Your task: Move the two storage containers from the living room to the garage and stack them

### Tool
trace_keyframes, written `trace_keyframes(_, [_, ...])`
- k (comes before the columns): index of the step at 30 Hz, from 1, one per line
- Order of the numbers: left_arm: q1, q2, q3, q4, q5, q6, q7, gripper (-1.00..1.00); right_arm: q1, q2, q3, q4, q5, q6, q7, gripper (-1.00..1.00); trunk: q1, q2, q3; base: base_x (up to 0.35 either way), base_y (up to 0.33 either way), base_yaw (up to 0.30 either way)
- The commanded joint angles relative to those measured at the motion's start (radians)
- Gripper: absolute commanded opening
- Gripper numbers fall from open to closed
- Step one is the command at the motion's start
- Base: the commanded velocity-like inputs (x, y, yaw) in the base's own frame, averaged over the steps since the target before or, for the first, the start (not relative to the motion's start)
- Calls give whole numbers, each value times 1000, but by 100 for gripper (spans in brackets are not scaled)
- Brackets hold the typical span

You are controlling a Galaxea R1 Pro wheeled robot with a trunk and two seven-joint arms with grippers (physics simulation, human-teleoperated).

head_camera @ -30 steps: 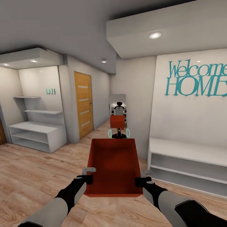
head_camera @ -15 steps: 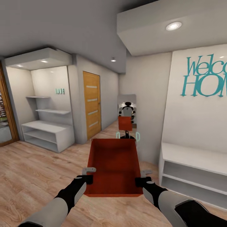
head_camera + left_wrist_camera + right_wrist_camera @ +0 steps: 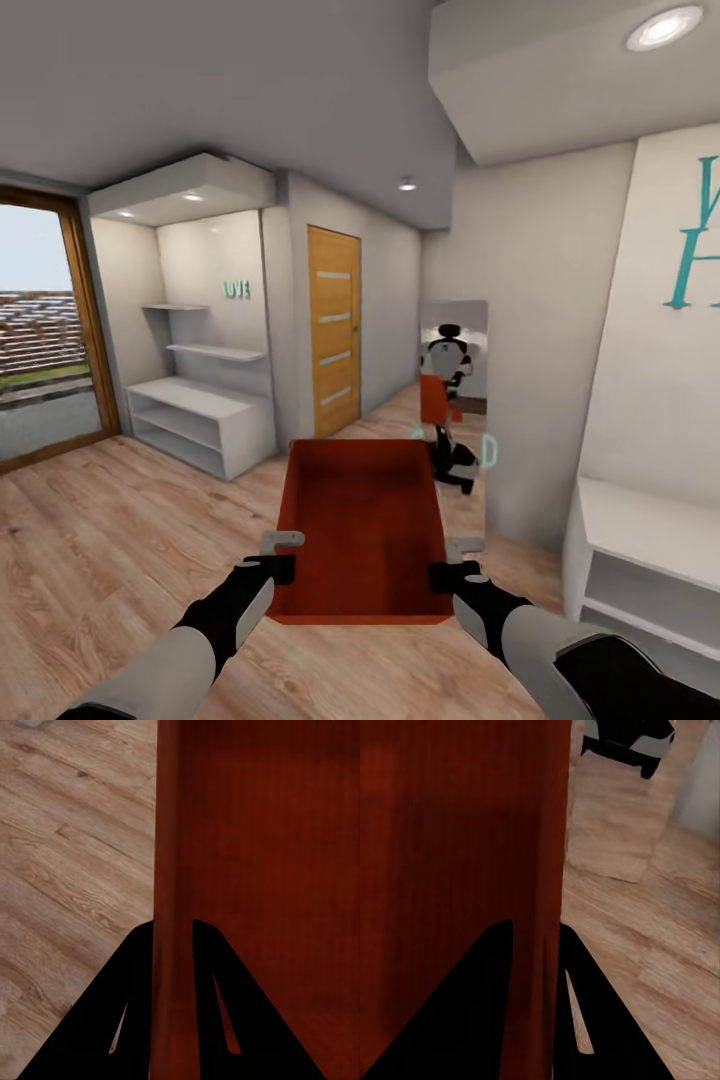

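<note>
The storage container [image 3: 362,530] hangs at 12 o'clock over the wood plank floor [image 3: 100,540]. The left gripper [image 3: 283,556] and right gripper [image 3: 450,562] each clamp 1 side wall. Risk: turning sharply may loosen these thin wall grips, or knock the container against the mirror [image 3: 455,400].

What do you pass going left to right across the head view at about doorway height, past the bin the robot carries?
Glass door showing outdoors → white shelf unit in the alcove → wooden door → mirror reflecting the robot → teal wall lettering → white bench shelf.
</note>
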Motion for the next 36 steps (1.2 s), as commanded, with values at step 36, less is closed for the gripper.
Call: trace_keyframes(36, [-2, 3, 74, -4, 10, -27, 13, -100, 0, 2, -10, 3, -4, -4, 1, -100, 1, -1, -2, 322, 0, 138])
